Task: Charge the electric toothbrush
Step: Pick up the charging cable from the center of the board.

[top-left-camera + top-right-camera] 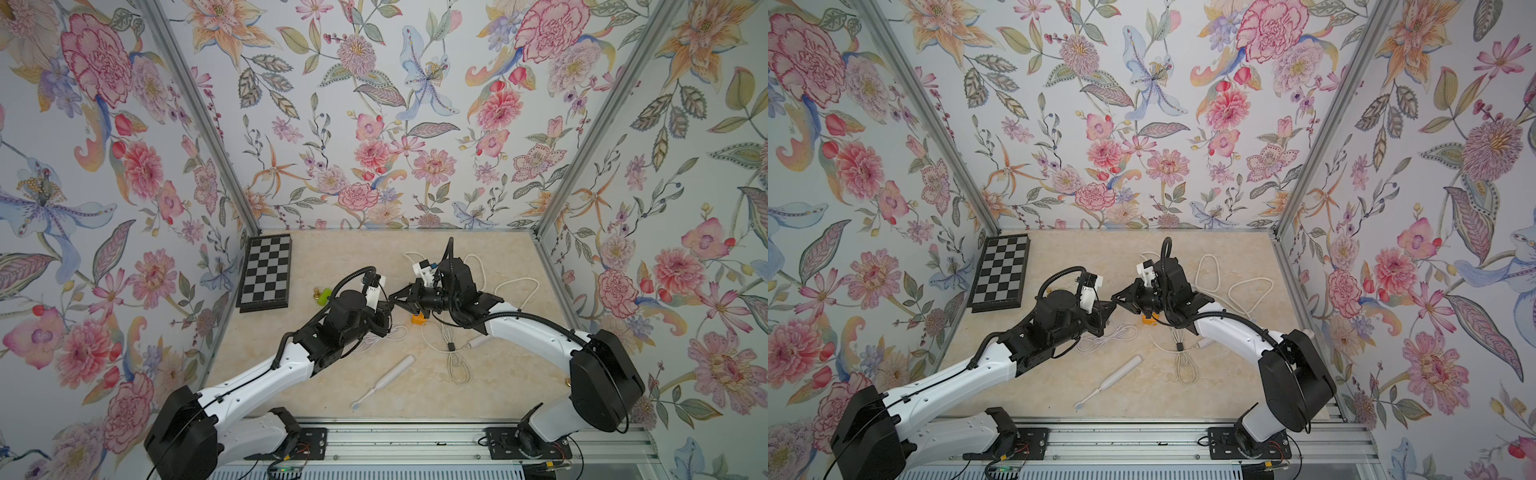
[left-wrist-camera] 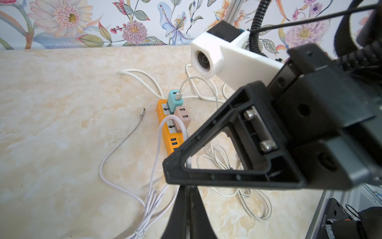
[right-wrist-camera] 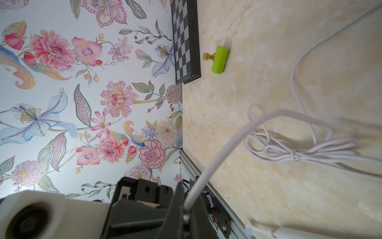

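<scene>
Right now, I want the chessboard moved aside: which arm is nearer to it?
Left. The left arm passes close by the chessboard; the right arm sits further off, beyond the left one, over the cables.

both arms are extended forward and inward, wrists turned toward each other. left gripper (image 1: pixel 385 309) and right gripper (image 1: pixel 397 296) are seen tip to tip. right jaws are nearly together; left jaws nearly together, gap not resolved.

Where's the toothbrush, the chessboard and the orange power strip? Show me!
toothbrush (image 1: pixel 394 372): in a top view, on its white handle.
chessboard (image 1: pixel 266 270): in a top view, in the middle of its squares.
power strip (image 2: pixel 168 135): in the left wrist view, on its orange body, between a socket and the blue ports.
</scene>
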Available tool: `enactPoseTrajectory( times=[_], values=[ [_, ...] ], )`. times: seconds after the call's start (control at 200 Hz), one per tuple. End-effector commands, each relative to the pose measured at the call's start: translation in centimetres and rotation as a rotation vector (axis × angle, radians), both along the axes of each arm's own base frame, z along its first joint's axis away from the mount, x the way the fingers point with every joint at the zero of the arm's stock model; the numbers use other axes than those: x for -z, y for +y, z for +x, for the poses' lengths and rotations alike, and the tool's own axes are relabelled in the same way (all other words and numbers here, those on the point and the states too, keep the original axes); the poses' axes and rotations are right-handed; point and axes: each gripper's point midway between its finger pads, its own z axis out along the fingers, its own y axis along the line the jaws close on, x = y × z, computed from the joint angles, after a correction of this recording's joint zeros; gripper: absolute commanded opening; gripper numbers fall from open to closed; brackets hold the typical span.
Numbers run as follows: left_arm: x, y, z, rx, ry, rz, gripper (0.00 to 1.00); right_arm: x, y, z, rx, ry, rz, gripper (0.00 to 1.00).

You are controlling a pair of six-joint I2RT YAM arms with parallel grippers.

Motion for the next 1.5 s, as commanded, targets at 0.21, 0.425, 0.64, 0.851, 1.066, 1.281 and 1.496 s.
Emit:
enactPoseTrajectory(
  times=[0.21, 0.425, 0.64, 0.851, 1.066, 1.281, 1.496],
  values=[
    [0.3, 3.1, -0.6, -0.07, -0.199, 0.218, 0.48, -0.5, -1.2, 0.8, 0.1, 0.013, -0.084, 0.01],
    [1.9, 2.6, -2.0, 0.001, -0.288, 0.352, 0.5, -0.6, -1.1, 1.0, 0.105, 0.01, -0.117, 0.01],
    [2.5, 2.6, -0.9, -0.051, -0.355, 0.483, 0.41, -0.6, -0.9, 0.9, 0.1, 0.011, -0.134, 0.01],
    [3.1, 2.1, -0.6, -0.047, -0.371, 0.516, 0.27, -0.4, -0.8, 0.8, 0.101, 0.014, -0.141, 0.01],
    [3.2, 0.7, -1.5, 0.032, -0.357, 0.455, 0.1, -0.2, -0.8, 0.7, 0.093, 0.013, -0.143, 0.05],
    [2.4, -0.5, -2.6, 0.063, -0.295, 0.314, 0.0, -1.2, -1.1, 0.4, 0.047, -0.058, -0.138, 0.36],
    [1.6, -1.5, -3.3, 0.046, -0.204, 0.092, 0.0, -2.7, -1.1, -1.9, -0.093, -0.188, -0.117, 0.54]
  ],
)
